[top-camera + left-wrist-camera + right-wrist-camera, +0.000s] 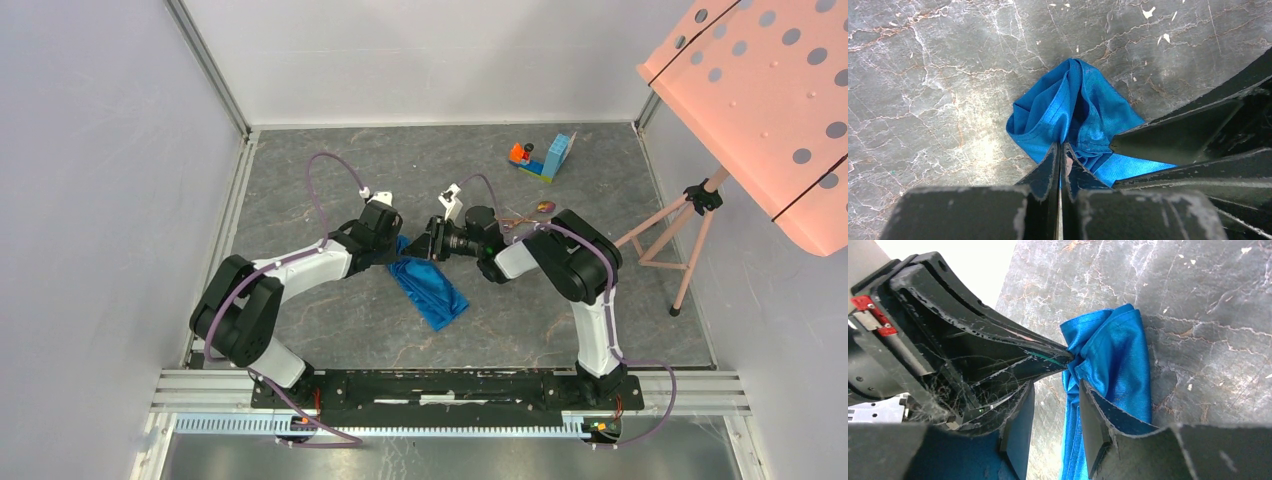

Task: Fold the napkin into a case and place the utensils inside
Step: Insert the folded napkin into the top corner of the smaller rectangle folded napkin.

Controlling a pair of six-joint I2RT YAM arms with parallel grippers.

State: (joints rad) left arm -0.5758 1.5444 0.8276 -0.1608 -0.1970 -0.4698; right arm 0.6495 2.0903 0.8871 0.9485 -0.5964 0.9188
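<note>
Overhead view: two white-and-black arms reach inward over a grey marbled table [330, 330]. The left arm rises from its base at 7 o'clock, elbow bent low, forearm angled toward 2 o'clock. The right arm climbs from 5 o'clock, folds at a high elbow and points its wrist toward 9 o'clock. The left gripper [398, 258] and right gripper [418, 250] meet tip to tip at the centre, over the upper end of the napkin [435, 292]. The napkin is a bright blue, narrow folded oblong slanting from 11 to 5 o'clock. The utensils [543, 207], small copper-coloured pieces, lie on the table at 2 o'clock from the napkin, apart from it. A toy block piece [545, 160] sits farther off at 1 o'clock.

Left wrist view: the left pincer's fingers are pressed together, clamped on the napkin's near edge. The cloth bunches away toward 12 o'clock. The right gripper's black fingers enter from 3 o'clock.

Right wrist view: the right pincer's fingers stand apart at 6 o'clock, with a hanging strip of the cloth between them. The left gripper comes in from 9 o'clock, pinching the gathered cloth.
</note>
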